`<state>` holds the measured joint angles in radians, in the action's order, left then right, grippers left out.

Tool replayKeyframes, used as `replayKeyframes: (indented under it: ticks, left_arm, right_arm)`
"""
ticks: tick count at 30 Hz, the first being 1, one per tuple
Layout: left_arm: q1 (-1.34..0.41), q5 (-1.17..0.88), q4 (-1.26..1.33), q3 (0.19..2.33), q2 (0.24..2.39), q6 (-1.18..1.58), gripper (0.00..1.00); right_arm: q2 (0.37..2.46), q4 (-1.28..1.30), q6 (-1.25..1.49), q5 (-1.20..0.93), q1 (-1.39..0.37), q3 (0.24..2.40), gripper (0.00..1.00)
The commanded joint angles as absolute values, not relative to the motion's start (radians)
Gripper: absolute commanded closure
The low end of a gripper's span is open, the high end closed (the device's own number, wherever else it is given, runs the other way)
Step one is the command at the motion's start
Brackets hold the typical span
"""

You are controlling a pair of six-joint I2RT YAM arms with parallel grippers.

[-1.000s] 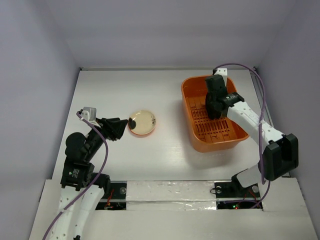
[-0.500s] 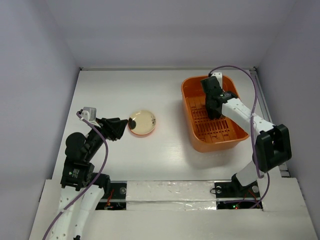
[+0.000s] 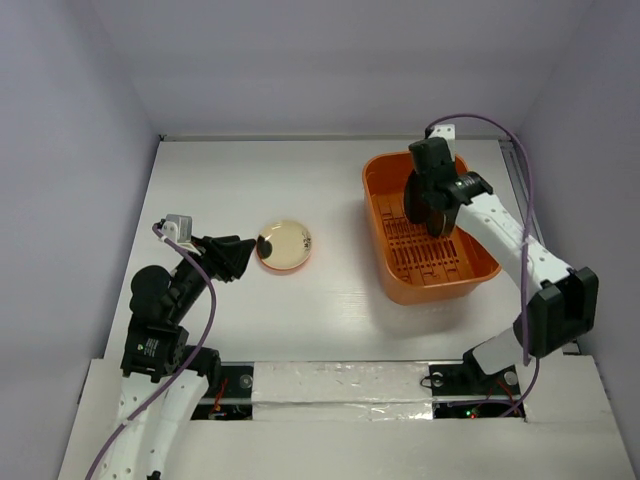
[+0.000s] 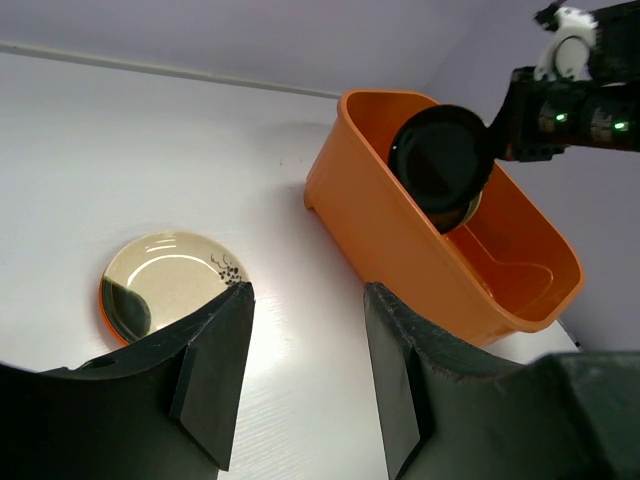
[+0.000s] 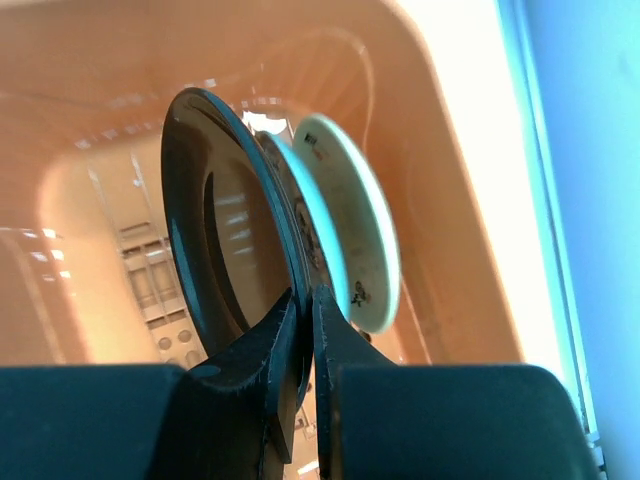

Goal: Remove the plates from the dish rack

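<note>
Right wrist view, clearer than top: right gripper [image 5: 305, 300] clamps round black plate [image 5: 215, 250] by its rim, pale round plate [image 5: 365, 240] at 3 o'clock; left gripper [image 4: 307, 295] agape, empty.

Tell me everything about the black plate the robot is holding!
The black plate is small, round and shiny, with a shallow raised rim. It stands on its edge, partly above the orange dish rack. The right hand pinches its rim. A cream plate stands close behind it.

White table [image 3: 340, 170], pale lavender walls [image 3: 300, 60]
</note>
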<state>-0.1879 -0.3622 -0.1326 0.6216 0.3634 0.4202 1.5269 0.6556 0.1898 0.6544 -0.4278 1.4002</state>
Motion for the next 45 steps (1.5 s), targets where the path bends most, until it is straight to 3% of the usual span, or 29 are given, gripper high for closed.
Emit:
replayKeyframes:
  ticks: [1, 9, 13, 18, 25, 41, 44, 45]
  left_arm:
    - [-0.183, -0.368, -0.092, 0.618, 0.359, 0.422, 0.55]
    - [-0.183, -0.368, -0.089, 0.615, 0.364, 0.423, 0.55]
    - [-0.183, -0.370, -0.089, 0.617, 0.367, 0.425, 0.55]
    - [-0.173, -0.364, -0.092, 0.617, 0.367, 0.423, 0.55]
    - [-0.173, -0.357, -0.095, 0.620, 0.361, 0.423, 0.55]
    - [-0.173, -0.364, -0.094, 0.617, 0.354, 0.423, 0.55]
    - [-0.173, -0.364, -0.094, 0.618, 0.356, 0.423, 0.55]
    - [-0.173, -0.364, -0.094, 0.618, 0.357, 0.423, 0.55]
  right_arm:
    - [1.399, 0.678, 0.170, 0.677, -0.451, 1.483, 0.98]
    - [1.186, 0.588, 0.218, 0.543, -0.528, 1.493, 1.00]
    - [1.183, 0.412, 0.270, 0.257, -0.623, 1.407, 1.00]
    - [1.353, 0.237, 0.385, 0.106, -0.758, 1.407, 1.00]
    - [1.645, 0.049, 0.543, -0.052, -0.788, 1.427, 1.00]
    - [1.963, 0.054, 0.600, -0.028, -0.807, 1.471, 0.96]
    - [1.988, 0.074, 0.598, -0.022, -0.807, 1.485, 0.91]
    - [1.988, 0.084, 0.597, -0.017, -0.807, 1.488, 0.85]
